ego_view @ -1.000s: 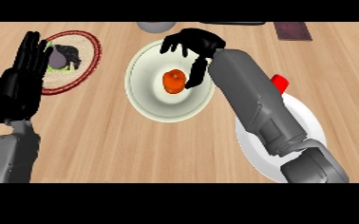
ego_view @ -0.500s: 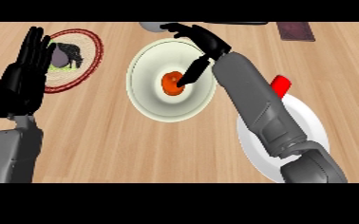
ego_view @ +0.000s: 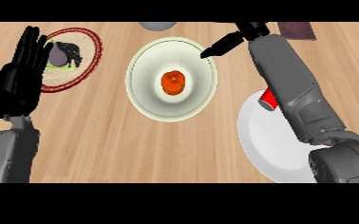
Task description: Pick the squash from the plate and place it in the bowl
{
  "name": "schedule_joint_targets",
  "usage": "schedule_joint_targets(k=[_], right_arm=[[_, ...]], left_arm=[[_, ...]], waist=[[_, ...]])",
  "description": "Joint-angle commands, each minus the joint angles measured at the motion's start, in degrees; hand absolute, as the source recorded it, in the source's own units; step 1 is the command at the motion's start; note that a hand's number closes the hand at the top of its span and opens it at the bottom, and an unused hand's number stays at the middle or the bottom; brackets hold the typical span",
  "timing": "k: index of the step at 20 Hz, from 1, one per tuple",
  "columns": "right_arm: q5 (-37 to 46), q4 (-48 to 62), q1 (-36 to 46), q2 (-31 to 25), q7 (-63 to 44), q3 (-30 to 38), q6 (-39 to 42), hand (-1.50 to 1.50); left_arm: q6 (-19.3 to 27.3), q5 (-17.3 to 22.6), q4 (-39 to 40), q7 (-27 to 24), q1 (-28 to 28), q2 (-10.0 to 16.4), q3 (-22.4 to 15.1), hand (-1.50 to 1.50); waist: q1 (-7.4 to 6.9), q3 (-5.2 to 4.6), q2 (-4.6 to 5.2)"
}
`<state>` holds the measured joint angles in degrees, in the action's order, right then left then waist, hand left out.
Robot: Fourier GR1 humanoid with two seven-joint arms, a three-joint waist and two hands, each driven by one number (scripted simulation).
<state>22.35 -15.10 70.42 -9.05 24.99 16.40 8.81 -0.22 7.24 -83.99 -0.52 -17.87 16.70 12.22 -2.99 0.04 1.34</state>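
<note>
Fingers straight and held side by side, the left hand point(ego_view: 24, 78) stands upright at the view's left edge, resting and holding nothing. Just beside it lies the first of two plates, a red-rimmed plate point(ego_view: 70, 77) carrying one purple lump point(ego_view: 55, 55), beside a blackish figure printed on its surface. At the top edge, behind the bowl, one grey rounded object point(ego_view: 157, 26) shows in part.

The single cream bowl point(ego_view: 147, 99) sits at the centre, and the one squash point(ego_view: 173, 82), orange, lies in its bottom with nothing touching it.

The right hand point(ego_view: 247, 31) is above and to the right of the bowl, fingers point(ego_view: 221, 45) stretched out straight, their tips over the bowl's upper right rim, empty. Half a second ago that hand reached down inside the bowl onto the squash; it has since pulled back to the rim, while the squash has stayed in the same spot.

Under the right forearm lies the second plate, a white plate point(ego_view: 270, 147), with one red object point(ego_view: 268, 99) at its upper edge, mostly hidden. One dark maroon object point(ego_view: 296, 29) sits at the top right.
</note>
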Motion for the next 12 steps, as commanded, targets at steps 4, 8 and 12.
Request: schedule_joint_targets(k=[4,8,12], right_arm=[[-3.59,4.03,-0.12,-11.43,2.12,4.70,8.78,-1.50],[-3.95,4.68,-4.36,-15.27,8.55,5.46,12.01,-1.50],[-3.80,5.84,-4.08,-20.09,8.67,5.63,16.97,-1.50]], left_arm=[[-0.28,0.91,-2.37,2.20,-0.34,0.33,0.10,0.00],[0.16,0.08,-3.65,1.29,-0.35,-0.99,-1.44,0.00],[-1.31,1.07,-1.27,1.02,-2.34,0.17,-0.60,0.00]], waist=[[-1.17,0.08,0.35],[-1.96,0.21,1.02],[-2.69,0.27,1.91]])
